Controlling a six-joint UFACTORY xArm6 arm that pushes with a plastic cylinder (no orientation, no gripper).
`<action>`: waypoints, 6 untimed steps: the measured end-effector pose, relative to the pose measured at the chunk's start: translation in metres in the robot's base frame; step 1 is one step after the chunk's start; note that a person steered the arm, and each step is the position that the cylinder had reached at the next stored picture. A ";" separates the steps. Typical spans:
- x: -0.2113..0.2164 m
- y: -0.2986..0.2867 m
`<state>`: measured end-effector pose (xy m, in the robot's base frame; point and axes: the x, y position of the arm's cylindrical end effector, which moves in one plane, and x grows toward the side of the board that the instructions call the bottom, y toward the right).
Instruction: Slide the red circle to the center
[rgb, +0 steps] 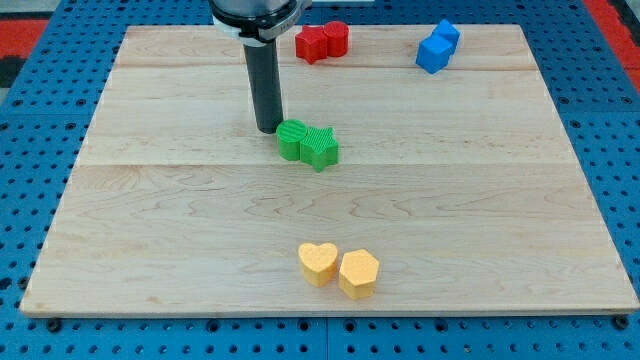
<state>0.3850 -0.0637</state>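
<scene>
The red circle (336, 38) stands near the board's top edge, touching a red star (312, 44) on its left. My tip (267, 130) rests on the board well below and to the left of the red pair. It is right beside the left edge of a green circle (292, 139), which touches a green star (320, 147) on its right.
Two blue blocks (437, 46) sit touching at the view's top right. A yellow heart (318, 263) and a yellow hexagon (358, 273) sit side by side near the bottom. The wooden board (150, 230) lies on a blue pegboard.
</scene>
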 end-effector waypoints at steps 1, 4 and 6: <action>-0.003 0.000; -0.064 0.067; -0.141 0.122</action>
